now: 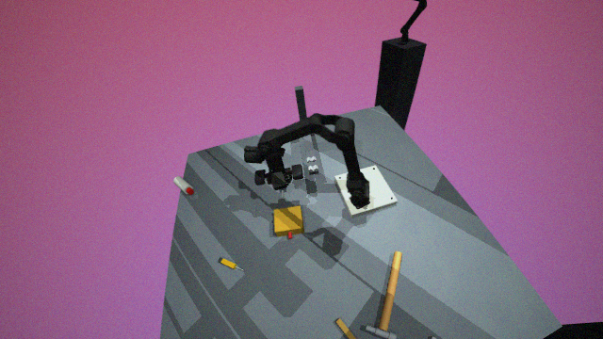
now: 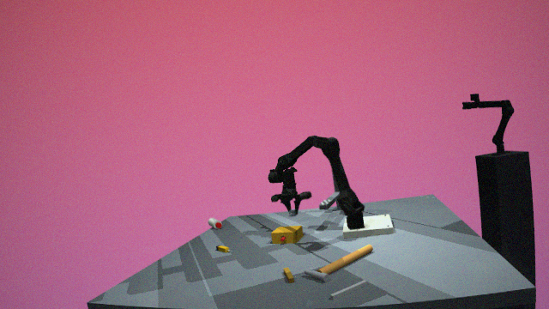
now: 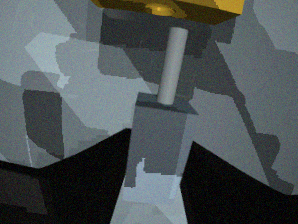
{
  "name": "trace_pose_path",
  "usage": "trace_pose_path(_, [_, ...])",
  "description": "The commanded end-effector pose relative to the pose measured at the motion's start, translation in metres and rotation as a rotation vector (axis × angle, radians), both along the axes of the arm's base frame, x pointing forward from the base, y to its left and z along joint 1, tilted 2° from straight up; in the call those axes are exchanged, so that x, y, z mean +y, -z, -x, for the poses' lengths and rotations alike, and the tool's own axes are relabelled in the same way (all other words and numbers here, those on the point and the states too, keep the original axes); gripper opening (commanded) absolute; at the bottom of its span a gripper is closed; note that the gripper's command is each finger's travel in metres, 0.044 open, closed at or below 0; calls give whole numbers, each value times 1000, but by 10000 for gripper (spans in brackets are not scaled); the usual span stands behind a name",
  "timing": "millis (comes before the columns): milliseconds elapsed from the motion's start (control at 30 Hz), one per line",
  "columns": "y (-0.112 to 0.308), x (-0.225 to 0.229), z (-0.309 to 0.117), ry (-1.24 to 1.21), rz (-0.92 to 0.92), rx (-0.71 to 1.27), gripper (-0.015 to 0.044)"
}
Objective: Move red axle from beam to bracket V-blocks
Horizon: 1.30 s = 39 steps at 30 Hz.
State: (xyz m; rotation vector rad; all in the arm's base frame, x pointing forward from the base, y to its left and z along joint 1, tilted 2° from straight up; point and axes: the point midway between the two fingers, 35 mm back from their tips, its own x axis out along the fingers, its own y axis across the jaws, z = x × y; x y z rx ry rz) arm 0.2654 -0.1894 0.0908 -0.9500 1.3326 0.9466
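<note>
The yellow beam [image 1: 288,220] [image 2: 288,234] [image 3: 210,9] lies on the table. A red axle end [image 1: 289,235] [image 2: 282,239] sticks out of its front face. My gripper [image 1: 283,192] [image 2: 293,212] [image 3: 154,139] is shut on a thin grey rod [image 3: 173,65], raised above the table behind the beam. The rod reaches from the fingertips toward the beam in the wrist view; a gap shows between it and the beam. Whether it belongs to the axle I cannot tell. Two pale V-blocks [image 1: 311,159] [image 1: 313,169] [image 2: 329,201] stand to the right of my gripper; their bracket is partly hidden by the arm.
A dark upright bar [image 1: 300,101] rises behind the V-blocks. A hammer [image 1: 390,292] [image 2: 345,260], a small yellow tool [image 1: 228,263] [image 2: 222,249] and a yellow bar [image 1: 345,329] [image 2: 288,275] lie in front. A white cylinder with a red end [image 1: 183,185] [image 2: 214,223] is at the left edge.
</note>
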Motion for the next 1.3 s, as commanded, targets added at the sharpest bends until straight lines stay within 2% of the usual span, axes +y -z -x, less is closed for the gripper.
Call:
trace_pose_path(0, [-2, 0, -12, 0, 3, 0, 0])
trace_pose_path(167, [-2, 2, -30, 0, 3, -2, 0])
trace_pose_path(1267, [48, 1, -34, 0, 3, -2, 0])
